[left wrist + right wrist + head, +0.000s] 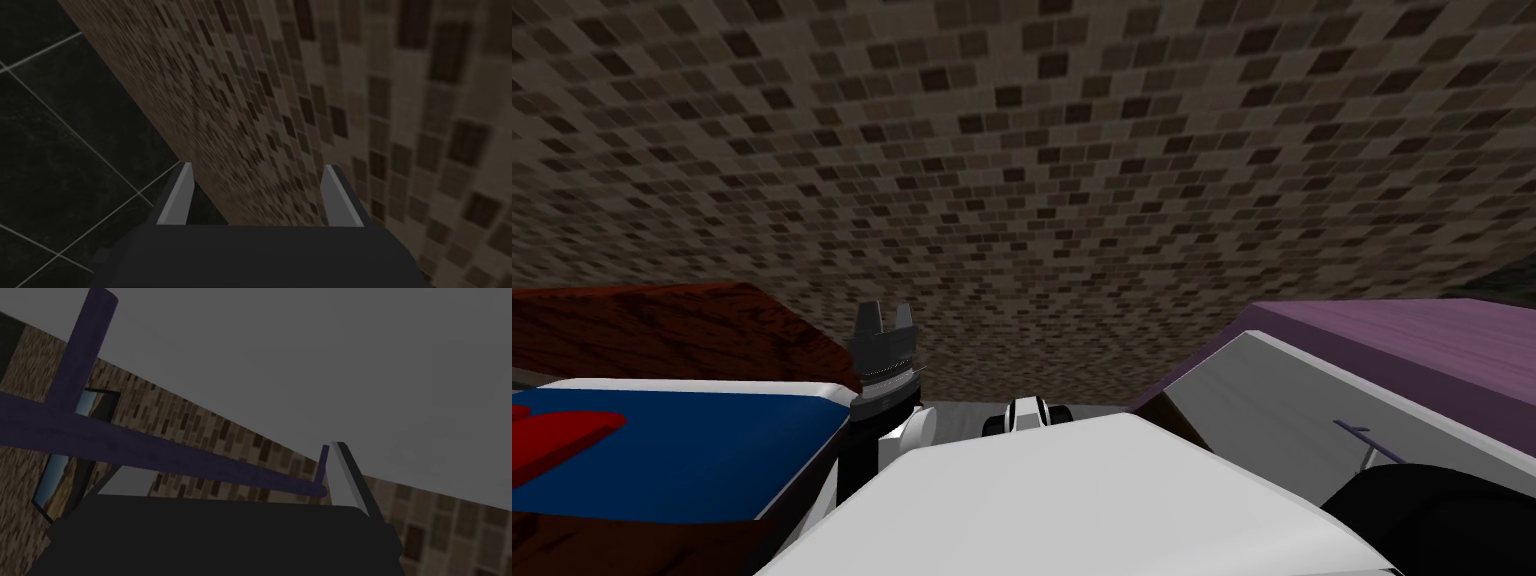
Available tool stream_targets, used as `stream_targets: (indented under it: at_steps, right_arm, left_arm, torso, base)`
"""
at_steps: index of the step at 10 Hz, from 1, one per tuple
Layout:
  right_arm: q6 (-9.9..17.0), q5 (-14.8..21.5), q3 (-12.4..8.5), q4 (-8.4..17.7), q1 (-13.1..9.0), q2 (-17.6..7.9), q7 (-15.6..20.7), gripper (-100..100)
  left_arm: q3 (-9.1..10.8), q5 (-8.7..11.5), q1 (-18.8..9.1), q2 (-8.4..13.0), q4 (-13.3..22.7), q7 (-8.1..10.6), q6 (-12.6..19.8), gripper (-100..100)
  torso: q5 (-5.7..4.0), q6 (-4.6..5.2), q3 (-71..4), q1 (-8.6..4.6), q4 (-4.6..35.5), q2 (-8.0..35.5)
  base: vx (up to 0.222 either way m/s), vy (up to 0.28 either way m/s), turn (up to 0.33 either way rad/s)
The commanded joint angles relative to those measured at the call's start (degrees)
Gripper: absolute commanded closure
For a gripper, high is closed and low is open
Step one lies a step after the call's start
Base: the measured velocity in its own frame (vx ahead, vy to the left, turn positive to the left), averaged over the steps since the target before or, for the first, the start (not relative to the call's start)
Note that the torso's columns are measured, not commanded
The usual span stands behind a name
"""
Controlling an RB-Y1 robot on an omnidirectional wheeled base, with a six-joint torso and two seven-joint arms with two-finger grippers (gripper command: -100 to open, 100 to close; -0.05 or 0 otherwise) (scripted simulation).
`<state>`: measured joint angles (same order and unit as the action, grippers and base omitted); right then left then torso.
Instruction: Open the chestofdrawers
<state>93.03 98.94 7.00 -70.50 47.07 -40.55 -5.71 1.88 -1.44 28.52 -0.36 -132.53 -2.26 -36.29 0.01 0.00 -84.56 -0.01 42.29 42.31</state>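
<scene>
The chest of drawers (pixel 1412 345) stands at my right, with a purple top and a pale grey front (pixel 1272 400). A thin purple bar handle (pixel 1357 432) sticks out of that front. In the right wrist view the handle (pixel 150 448) runs slantwise close over my right gripper (pixel 235 474), between its two spread fingers, and one end lies next to a fingertip (pixel 350 468). The fingers are open and press nothing. The grey drawer front (pixel 350 363) lies just behind the bar. My left gripper (pixel 884 318) is held up beside the bed, open and empty (pixel 257 195).
A bed with a blue cover (pixel 662 450) and a red pillow (pixel 552 440) lies at my left, with brown wood (pixel 642 330) behind it. A brown tiled wall (pixel 1012 150) stands close ahead. Dark tiles of another wall show beside the wall.
</scene>
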Motion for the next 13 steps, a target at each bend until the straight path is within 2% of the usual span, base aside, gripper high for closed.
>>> stream_targets:
  at_steps: [1,3,4,5,6,8,9,10,11,12,13]
  right_arm:
    - [-0.26,1.10,1.18,-0.68,3.87,-2.40,-1.62,-100]
    - [-0.70,2.39,2.70,-1.59,7.81,-5.51,-3.57,-100]
    - [-0.70,2.39,2.70,-1.59,8.57,-5.51,-3.57,-100]
    - [-0.97,3.00,3.48,-2.02,10.60,-7.08,-4.57,-100]
    - [-0.97,3.00,3.48,-2.02,10.97,-7.08,-4.57,-100]
    - [-1.66,4.14,5.07,-2.82,14.87,-10.26,-6.61,-100]
    - [-1.66,4.14,5.07,-2.82,15.83,-10.26,-6.61,-100]
    - [-2.06,4.65,5.87,-3.18,17.67,-11.85,-7.64,-100]
    - [-2.06,4.65,5.87,-3.18,18.27,-11.85,-7.64,-100]
    - [-2.49,5.14,6.68,-3.52,20.06,-13.44,-8.68,-100]
    - [-2.49,5.14,6.68,-3.52,20.70,-13.44,-8.68,-100]
  left_arm:
    - [0.00,0.00,0.00,0.00,0.00,0.00,0.00,0]
    - [0.00,0.00,0.00,0.00,0.00,0.00,0.00,0]
    - [0.00,0.00,0.00,0.00,0.00,0.00,0.00,0]
    - [0.00,0.00,0.01,0.00,0.00,0.00,0.00,0]
    - [0.00,0.00,0.00,0.00,0.00,0.00,0.00,0]
    - [0.00,0.00,0.00,0.00,0.00,0.00,0.00,0]
    - [0.00,0.00,0.00,0.00,0.00,0.00,0.00,0]
    - [0.00,0.00,0.00,0.00,0.00,0.00,0.00,0]
    - [0.00,0.00,0.00,0.00,0.00,0.00,0.00,0]
    - [0.00,0.00,0.01,0.00,0.00,0.00,0.00,0]
    - [0.00,0.00,0.01,0.00,0.00,0.00,0.00,0]
  torso:
    - [-0.01,0.00,0.02,0.01,0.01,0.02]
    - [0.06,0.05,-0.03,0.01,-0.01,-0.01]
    - [0.15,0.01,-0.06,0.04,-0.01,0.00]
    - [0.19,0.14,-0.07,0.04,-0.01,0.04]
    - [0.30,0.17,-0.07,0.07,0.00,0.12]
    - [0.41,0.22,-0.06,0.14,0.01,0.21]
    - [0.50,0.17,-0.09,0.15,0.01,0.22]
    - [0.54,0.34,-0.09,0.13,0.01,0.27]
    - [0.62,0.37,-0.10,0.10,0.01,0.33]
    - [0.60,0.46,-0.08,0.09,0.01,0.35]
    - [0.61,0.43,-0.05,0.11,0.02,0.41]
  base:
    - [-0.032,-0.004,0.027]
    - [-0.030,0.006,0.091]
    - [-0.025,0.001,0.052]
    - [-0.022,0.004,0.075]
    - [-0.017,0.003,0.038]
    - [-0.028,0.002,0.091]
    - [-0.037,-0.001,0.068]
    - [-0.030,0.002,0.086]
    - [-0.016,0.002,0.041]
    - [-0.020,0.002,0.068]
    - [-0.016,-0.001,0.043]
